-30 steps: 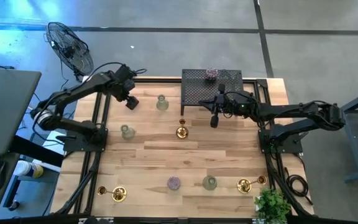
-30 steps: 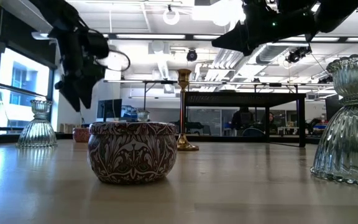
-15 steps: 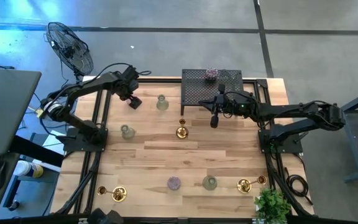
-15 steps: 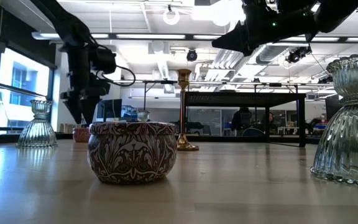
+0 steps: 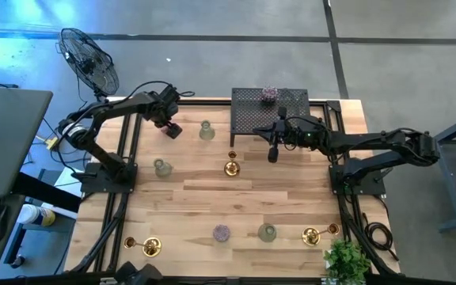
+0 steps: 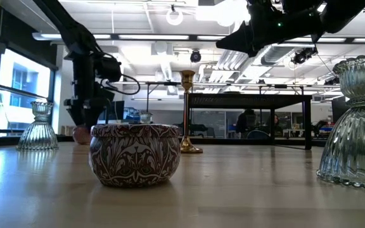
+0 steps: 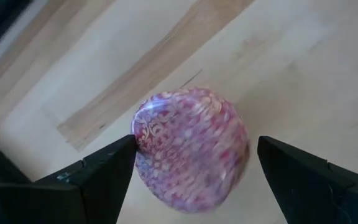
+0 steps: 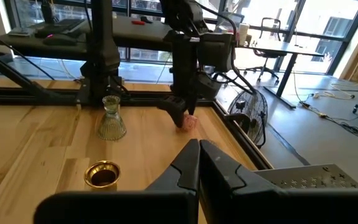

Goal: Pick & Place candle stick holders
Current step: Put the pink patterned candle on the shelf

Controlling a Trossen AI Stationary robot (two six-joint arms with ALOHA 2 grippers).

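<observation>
High view: left gripper point(image 5: 172, 130), nearer the black rack point(image 5: 269, 110) than a second ago, fingers spread astride pink patterned cup point(image 7: 191, 149) on counter point(image 5: 212, 198). Right gripper point(image 5: 273, 153), fingers clenched empty, unmoved before rack. No legible writing.

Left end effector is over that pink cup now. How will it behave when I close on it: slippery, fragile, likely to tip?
The pink cup looks like a rounded patterned tin, so probably hard, smooth and slippery against the fingers. Being squat, it seems unlikely to tip, though its curved sides could squirt out of the open left end effector. Treat it as dentable.
</observation>
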